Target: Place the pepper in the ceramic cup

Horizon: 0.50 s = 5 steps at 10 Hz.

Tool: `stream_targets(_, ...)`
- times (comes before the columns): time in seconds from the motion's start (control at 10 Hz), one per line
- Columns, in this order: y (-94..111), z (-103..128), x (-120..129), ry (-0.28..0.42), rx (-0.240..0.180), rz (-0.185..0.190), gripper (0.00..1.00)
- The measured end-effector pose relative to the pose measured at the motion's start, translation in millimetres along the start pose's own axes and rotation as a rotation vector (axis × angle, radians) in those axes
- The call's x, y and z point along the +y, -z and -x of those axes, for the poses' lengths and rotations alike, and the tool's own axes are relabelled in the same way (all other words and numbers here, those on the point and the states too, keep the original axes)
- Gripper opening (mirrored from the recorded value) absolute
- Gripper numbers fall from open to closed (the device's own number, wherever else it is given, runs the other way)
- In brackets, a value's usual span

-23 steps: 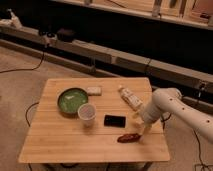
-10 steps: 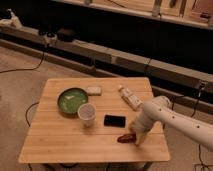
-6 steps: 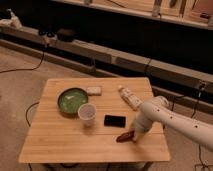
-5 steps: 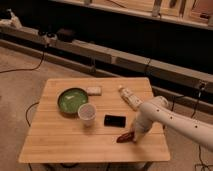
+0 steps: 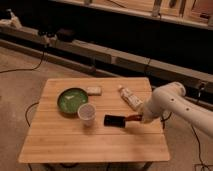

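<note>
Pincer [image 5: 137, 119] low over the right half of the worktop [image 5: 60, 145], my arm [image 5: 170, 102] reaching in from the right. Pincer pressed together, pinching the pepper [image 5: 131, 117]. Its dark red end pokes out leftward, just beside the right end of a black slab [image 5: 114, 120]. The pepper is clear of the wood. Cup [image 5: 86, 113] upright, left of the slab, apart from the pepper, just beside the near right rim of a green bowl [image 5: 71, 100]. White tube [image 5: 131, 97] lies just beyond my pincer. Small pale block [image 5: 93, 90] just by the far right rim of the bowl.
</note>
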Motion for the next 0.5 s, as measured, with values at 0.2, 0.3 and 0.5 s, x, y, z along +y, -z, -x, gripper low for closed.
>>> stream_targets(0.2,43,2,-37,0.015,-0.004,-0.058,0.04)
stream_targets(0.3,51,14,-49,0.065,-0.023,-0.038,0.04)
stream_targets(0.5,42,38,-59,0.156,-0.036,0.029,0.04)
